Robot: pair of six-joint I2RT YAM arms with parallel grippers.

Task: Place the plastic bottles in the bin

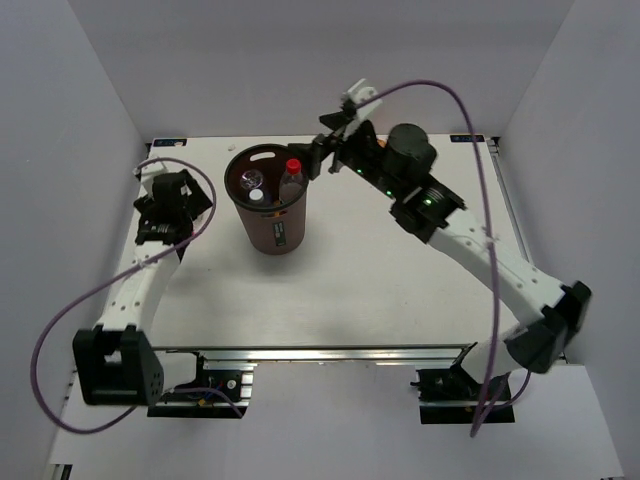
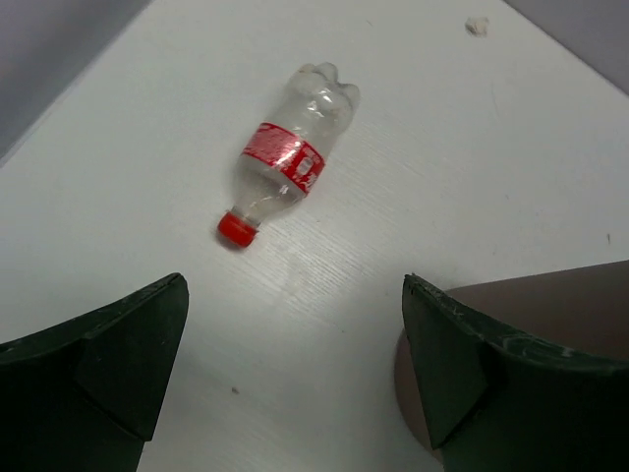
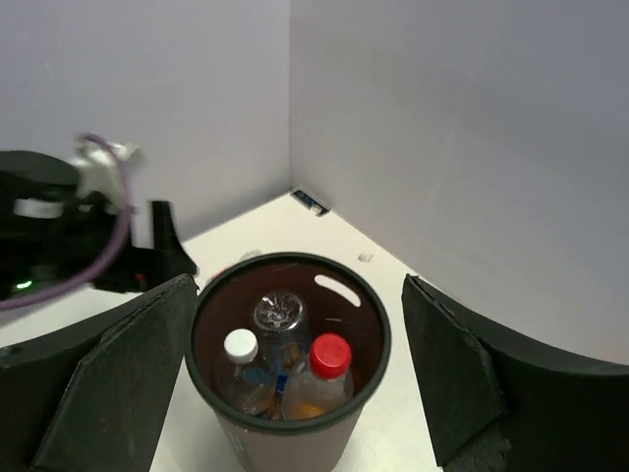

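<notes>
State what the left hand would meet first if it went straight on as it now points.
Probably the clear plastic bottle with red cap and label, lying on the white table ahead of the open left hand; depth is unclear; bare tabletop may come first.

Left wrist view: bin (image 2: 560, 310) clipped by right and bottom edges, part of it behind a finger (image 2: 472, 374) of the left gripper (image 2: 295, 285). White speck (image 2: 477, 26) on the worktop (image 2: 442, 177) is too small to identify. Top view: red-label bottle (image 2: 290, 157) hidden under the left arm (image 1: 165, 200); bin label (image 1: 277, 232) unreadable. Right wrist view: bin base cut off at bottom edge; bottles (image 3: 329, 374) inside overlap, lower bodies hidden, count unclear.
</notes>
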